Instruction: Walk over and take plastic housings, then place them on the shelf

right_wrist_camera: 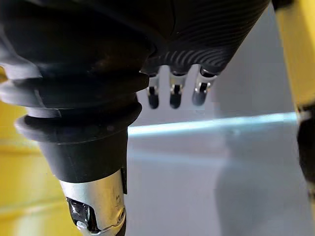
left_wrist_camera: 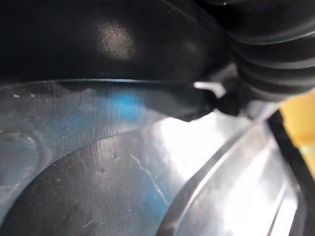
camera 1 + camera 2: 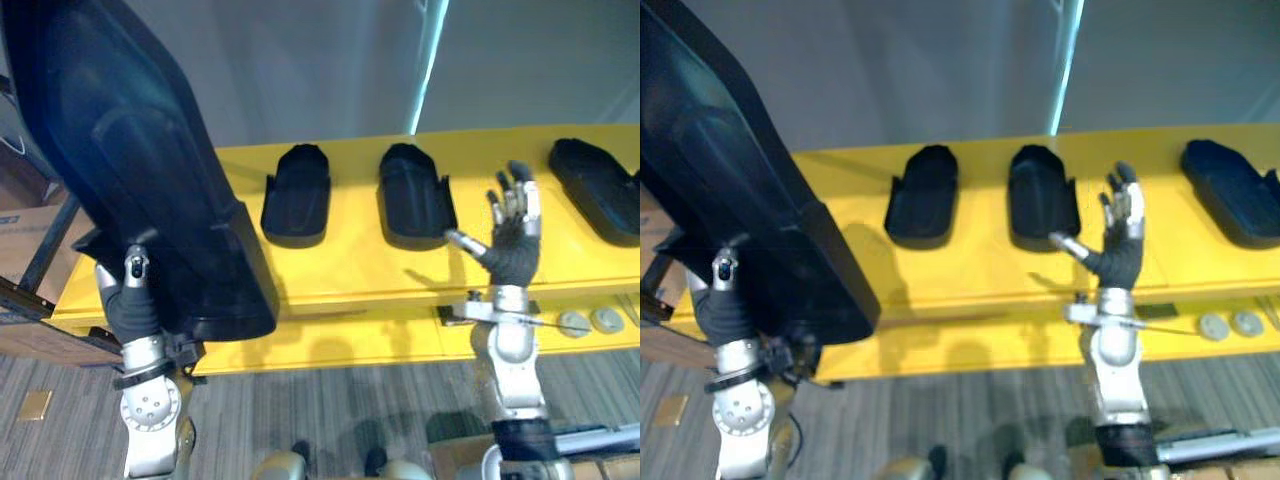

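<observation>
Above the left end of the yellow shelf (image 3: 340, 275), the left eye view shows a large black plastic housing (image 3: 130, 150) held up by the left robot hand (image 3: 130, 300). Its long axis slants up and leftward from the wrist; how the grip closes we cannot tell. Three smaller ones lie across the shelf: the first housing (image 3: 297, 195), the middle housing (image 3: 415, 195) and the end housing (image 3: 595, 185). The right robot hand (image 3: 512, 250) stands spread and empty, just before the middle housing.

In the right eye view, bare shelf lies between the carried piece's lower corner and the first housing. We judge that the landing spot, with the left arm nearer.

The left wrist view shows the large black plastic housing (image 2: 123, 172) close up, glossy and faintly scratched.

In the right wrist view, the right robot hand's fingers (image 1: 171, 96) hang straight, holding nothing.
</observation>
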### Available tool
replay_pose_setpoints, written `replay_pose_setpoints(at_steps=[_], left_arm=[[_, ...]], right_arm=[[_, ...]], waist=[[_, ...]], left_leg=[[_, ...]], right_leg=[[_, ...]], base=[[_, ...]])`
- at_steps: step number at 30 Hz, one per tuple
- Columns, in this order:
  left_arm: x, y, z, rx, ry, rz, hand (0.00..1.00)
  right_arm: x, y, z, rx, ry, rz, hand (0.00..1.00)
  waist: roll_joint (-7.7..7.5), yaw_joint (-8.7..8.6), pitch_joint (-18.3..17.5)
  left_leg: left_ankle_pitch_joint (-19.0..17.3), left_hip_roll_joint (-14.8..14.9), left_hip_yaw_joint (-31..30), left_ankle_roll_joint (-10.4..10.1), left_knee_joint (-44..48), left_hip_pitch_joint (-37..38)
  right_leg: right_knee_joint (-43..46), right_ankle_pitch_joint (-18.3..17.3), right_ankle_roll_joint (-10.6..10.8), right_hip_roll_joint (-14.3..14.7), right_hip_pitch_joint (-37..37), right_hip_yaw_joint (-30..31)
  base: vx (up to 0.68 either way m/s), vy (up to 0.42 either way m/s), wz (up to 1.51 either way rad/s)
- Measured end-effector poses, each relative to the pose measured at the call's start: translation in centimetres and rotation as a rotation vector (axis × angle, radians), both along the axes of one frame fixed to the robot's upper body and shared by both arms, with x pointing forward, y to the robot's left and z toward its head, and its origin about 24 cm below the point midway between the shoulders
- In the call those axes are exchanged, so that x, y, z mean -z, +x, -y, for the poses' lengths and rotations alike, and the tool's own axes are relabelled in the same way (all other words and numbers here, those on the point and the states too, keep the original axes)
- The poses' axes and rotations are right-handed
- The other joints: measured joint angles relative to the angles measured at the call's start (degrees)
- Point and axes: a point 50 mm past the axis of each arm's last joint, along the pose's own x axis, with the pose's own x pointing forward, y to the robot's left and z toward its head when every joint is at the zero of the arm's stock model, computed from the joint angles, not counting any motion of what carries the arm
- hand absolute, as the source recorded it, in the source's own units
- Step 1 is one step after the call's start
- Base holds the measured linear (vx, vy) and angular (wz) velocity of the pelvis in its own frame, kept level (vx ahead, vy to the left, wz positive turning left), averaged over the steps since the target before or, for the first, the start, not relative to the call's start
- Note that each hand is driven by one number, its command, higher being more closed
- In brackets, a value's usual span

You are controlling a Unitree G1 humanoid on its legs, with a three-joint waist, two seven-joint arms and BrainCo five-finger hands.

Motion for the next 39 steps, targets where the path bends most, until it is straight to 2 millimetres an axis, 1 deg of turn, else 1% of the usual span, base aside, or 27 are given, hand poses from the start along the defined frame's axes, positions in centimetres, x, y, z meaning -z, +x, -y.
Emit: replay_pose_setpoints(at_steps=[4,6,7,9,10,11,12,13,14,15,16,17,18,19,20,21,22,23,24,25,26,27,29,30,31,33,39], left_arm=[[0.4,-0.2,-0.1,0.004,-0.032,-0.013,1.0],[0.7,-0.3,0.0,0.022,-0.067,-0.014,1.0],[0.8,-0.3,0.4,0.036,-0.085,-0.011,1.0],[1.0,-0.2,0.5,0.046,-0.083,-0.02,1.0],[1.2,-0.2,0.5,0.046,-0.084,-0.029,1.0],[1.4,-0.2,0.5,0.049,-0.082,-0.034,1.0],[1.6,-0.3,0.4,0.052,-0.079,-0.046,1.0],[1.9,-0.4,0.4,0.052,-0.075,-0.057,1.0],[2.0,-0.5,0.3,0.049,-0.075,-0.063,1.0],[2.3,-0.7,0.2,0.041,-0.078,-0.072,1.0],[2.5,-0.8,0.1,0.035,-0.081,-0.079,1.0],[3.2,-0.6,-0.2,0.017,-0.091,-0.109,1.0],[3.2,-0.4,-0.5,0.01,-0.081,-0.114,1.0],[3.3,-0.5,-0.7,0.0,-0.085,-0.119,1.0],[3.5,-0.5,-0.7,-0.005,-0.087,-0.134,1.0],[3.5,-0.5,-0.7,0.008,-0.083,-0.14,1.0],[3.5,-0.4,-0.6,0.015,-0.08,-0.139,1.0],[3.4,-0.1,-0.6,0.036,-0.064,-0.14,1.0],[3.6,0.1,-0.7,0.043,-0.061,-0.154,1.0],[3.9,0.1,-0.8,0.043,-0.065,-0.178,1.0],[4.1,0.1,-0.9,0.041,-0.067,-0.196,1.0],[4.3,0.2,-1.0,0.043,-0.069,-0.214,1.0],[4.2,0.4,-1.0,0.047,-0.066,-0.214,1.0],[4.1,0.6,-0.8,0.058,-0.065,-0.215,1.0],[4.1,0.8,-0.4,0.075,-0.066,-0.216,1.0],[3.9,1.3,0.2,0.099,-0.068,-0.21,1.0],[3.2,1.2,1.0,0.118,-0.06,-0.19,1.0]], right_arm=[[2.0,-1.3,1.0,0.056,0.036,-0.071,0.0],[3.2,-2.3,2.0,0.114,0.063,-0.11,0.0],[3.7,-3.1,3.0,0.165,0.071,-0.128,0.0],[4.1,-3.5,3.6,0.199,0.087,-0.14,0.0],[4.1,-3.5,3.8,0.203,0.083,-0.143,0.0],[4.0,-3.5,3.8,0.199,0.076,-0.14,0.0],[3.9,-3.4,3.9,0.196,0.066,-0.138,0.0],[3.9,-3.4,3.9,0.186,0.06,-0.142,0.0],[4.0,-3.4,3.9,0.183,0.058,-0.146,0.0],[4.0,-3.4,4.1,0.172,0.062,-0.146,0.0],[4.0,-3.4,4.2,0.168,0.066,-0.145,0.0],[4.7,-3.1,3.9,0.148,0.072,-0.179,0.0],[5.2,-3.0,3.6,0.143,0.09,-0.194,0.0],[5.2,-2.9,3.4,0.137,0.094,-0.194,0.0],[5.2,-2.7,3.1,0.13,0.104,-0.188,0.0],[5.4,-2.7,3.1,0.136,0.116,-0.194,0.0],[5.6,-2.8,3.0,0.139,0.124,-0.203,0.0],[6.6,-3.0,2.8,0.159,0.159,-0.235,0.0],[7.4,-3.2,2.3,0.17,0.201,-0.257,0.0],[8.0,-3.5,1.5,0.158,0.229,-0.276,0.0],[8.4,-3.6,0.8,0.145,0.249,-0.289,0.0],[8.6,-3.5,-0.1,0.131,0.259,-0.295,0.0],[7.8,-3.6,-0.4,0.132,0.236,-0.264,0.0],[6.9,-3.9,-0.4,0.141,0.221,-0.225,0.0],[6.3,-4.1,-0.3,0.148,0.2,-0.2,0.0],[6.2,-4.2,-0.1,0.156,0.19,-0.199,0.0],[5.9,-4.0,0.4,0.163,0.148,-0.199,0.0]], waist=[[-0.14,-0.39,-0.07],[-0.9,-1.93,-0.25],[-0.94,-2.68,0.07],[-1.01,-3.48,0.16],[-1.97,-3.72,0.7],[-2.55,-4.03,1.02],[-2.89,-4.53,1.21],[-2.78,-4.87,1.15],[-2.5,-4.88,0.98],[-1.38,-4.97,0.43],[-0.6,-5.01,-0.05],[-0.83,-5.63,-0.31],[-2.21,-6.13,0.11],[-2.35,-6.15,0.38],[-0.68,-6.48,0.49],[0.33,-6.87,-0.05],[0.57,-7.17,-0.2],[-0.03,-7.43,0.09],[-1.07,-6.69,0.59],[-1.17,-5.95,0.54],[-1.0,-5.7,0.7],[-1.63,-5.66,0.34],[-2.08,-5.79,0.06],[-2.26,-5.97,-0.05],[-2.94,-6.14,-0.52],[-2.51,-6.19,-0.43],[-1.81,-5.92,-0.38]], left_leg=[[0.88,-0.65,0.46,0.08,-1.6,2.15],[5.18,-2.0,5.1,-0.27,-4.47,1.8],[3.5,-1.04,10.22,1.68,-4.94,1.31],[2.81,1.69,14.62,1.56,-1.39,-0.04],[2.48,4.16,17.03,1.08,3.28,-1.25],[2.58,5.8,17.52,0.97,6.48,-2.25],[2.85,8.08,17.27,0.87,9.59,-3.43],[3.55,10.36,17.1,1.46,10.91,-3.82],[4.82,11.42,17.02,2.6,10.77,-3.84],[14.0,12.57,16.52,7.81,9.32,-3.07],[15.36,11.85,15.26,7.1,9.44,-2.96],[14.18,9.4,16.26,6.55,10.76,-3.89],[13.57,8.1,16.35,5.78,11.14,-4.17],[11.95,7.76,16.2,3.87,11.53,-4.08],[4.3,9.28,15.74,-0.69,13.19,-3.98],[-0.56,9.84,16.15,-2.16,13.24,-3.47],[-3.0,9.82,16.81,-3.61,12.67,-2.74],[-7.24,8.5,18.43,-5.98,12.06,-1.31],[-7.81,7.64,19.3,-5.03,11.98,-0.92],[-8.11,7.64,19.82,-4.38,11.58,-1.16],[-7.86,7.63,20.27,-3.23,10.39,-1.24],[-6.8,7.54,19.81,-1.88,8.35,-1.13],[-4.87,7.04,18.49,-1.01,5.72,-1.31],[-3.0,6.06,17.14,-0.94,3.8,-1.44],[-1.96,4.75,16.55,-0.71,2.88,-1.89],[-1.16,3.53,15.42,-0.35,2.76,-3.38],[1.73,4.38,14.06,-1.24,-2.49,-0.63]], right_leg=[[-2.51,0.32,0.03,-0.73,3.77,-1.58],[-2.77,0.31,0.03,-2.99,4.08,-4.48],[-2.87,0.45,0.17,-4.26,4.44,-6.74],[-2.34,0.36,0.13,-5.22,4.92,-8.16],[-1.61,0.1,0.41,-7.24,5.14,-8.12],[-0.87,-0.37,0.88,-9.17,5.25,-8.02],[0.66,-1.31,2.31,-11.86,4.82,-7.5],[2.71,-2.67,4.26,-14.23,4.04,-5.85],[3.77,-3.2,5.12,-15.21,3.31,-4.45],[5.26,-4.26,7.62,-16.45,1.76,-1.22],[5.52,-4.17,9.34,-17.1,1.07,0.36],[6.95,-3.84,9.61,-17.72,-0.25,4.06],[6.96,-3.94,8.41,-17.76,-0.53,4.6],[6.46,-3.26,9.23,-18.58,-0.45,4.96],[5.44,-2.0,11.69,-17.81,-0.35,4.92],[5.32,-1.51,12.55,-17.54,-0.24,4.84],[5.17,-1.15,13.15,-17.68,0.08,4.81],[3.63,0.71,14.21,-18.96,2.0,4.99],[2.3,3.4,12.51,-19.73,2.36,4.49],[0.55,6.76,8.81,-19.54,2.37,2.82],[0.39,7.81,6.6,-18.98,1.82,0.52],[1.32,6.44,6.39,-15.96,1.62,-0.39],[-0.4,2.91,6.47,-11.32,3.05,-0.83],[-4.01,2.42,5.6,-8.87,4.79,-1.66],[-6.85,2.77,5.43,-8.68,6.0,-2.26],[-7.35,3.28,5.83,-9.14,5.83,-2.24],[-6.66,3.63,5.42,-7.93,6.56,-1.96]], base=[[0.03,0.062,0.19],[-0.04,0.052,0.82],[-0.07,0.061,0.86],[-0.08,0.092,0.58],[-0.09,0.152,0.27],[-0.13,0.263,0.12],[-0.15,0.307,0.0],[-0.14,0.348,-0.14],[-0.13,0.504,-0.35],[-0.08,0.455,-0.41],[-0.05,0.525,-0.4],[0.01,0.277,-0.2],[0.03,0.21,-0.15],[-0.01,0.207,-0.18],[-0.05,0.344,-0.19],[-0.06,0.403,-0.12],[-0.04,0.431,0.05],[-0.06,0.412,-0.1],[-0.09,0.389,-0.16],[-0.13,0.344,-0.28],[-0.07,0.285,-0.07],[-0.01,0.259,0.05],[0.05,0.167,0.37],[0.07,0.133,0.63],[0.07,0.098,0.57],[0.06,0.079,0.5],[0.03,-0.03,0.14]])
